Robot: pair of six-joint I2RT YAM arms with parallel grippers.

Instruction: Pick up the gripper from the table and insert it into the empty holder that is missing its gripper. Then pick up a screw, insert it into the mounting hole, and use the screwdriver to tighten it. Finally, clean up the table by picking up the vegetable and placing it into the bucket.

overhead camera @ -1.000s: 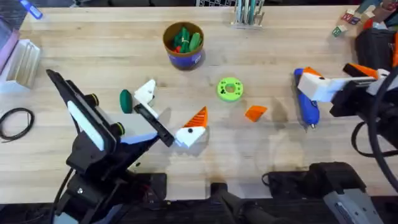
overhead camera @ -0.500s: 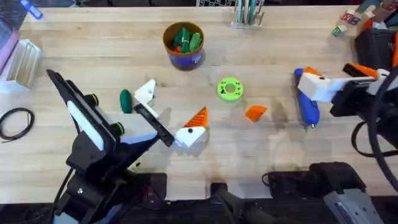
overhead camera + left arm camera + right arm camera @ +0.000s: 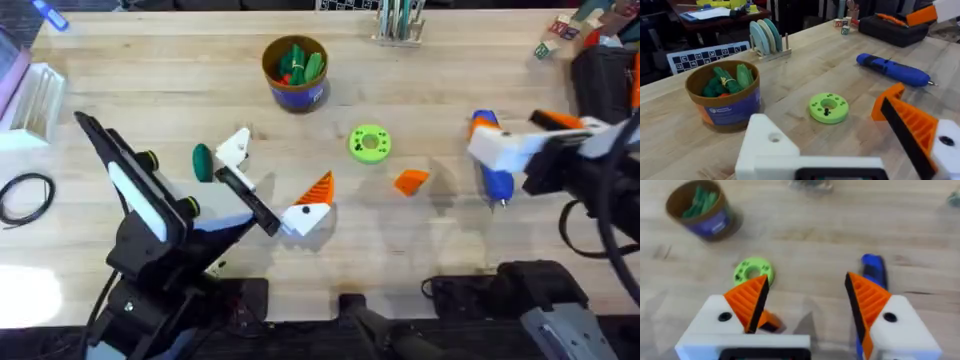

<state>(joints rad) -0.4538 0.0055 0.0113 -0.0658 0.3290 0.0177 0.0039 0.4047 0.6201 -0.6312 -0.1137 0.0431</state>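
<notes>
The orange gripper (image 3: pixel 410 181) lies flat on the table to the right of my left arm, and part of it shows behind a finger in the right wrist view (image 3: pixel 768 321). My left gripper (image 3: pixel 277 172) rests open near the table. Its far finger is the bare white holder (image 3: pixel 233 148), whose mounting hole (image 3: pixel 773 137) faces the left wrist camera. Its other finger carries an orange pad (image 3: pixel 910 125). Beside the holder lies the dark green vegetable (image 3: pixel 203 162). My right gripper (image 3: pixel 525 135) hangs open over the blue screwdriver (image 3: pixel 490 170). The bucket (image 3: pixel 295 72) stands at the back.
A lime-green disc (image 3: pixel 369 143) sits between the bucket and the orange piece. The bucket holds green toy vegetables. A black case (image 3: pixel 605 70) is at the far right, a cable coil (image 3: pixel 25 195) and a clear rack (image 3: pixel 35 100) at the left.
My right gripper has shifted left, so it now covers more of the screwdriver. The left arm and the loose things have not moved.
</notes>
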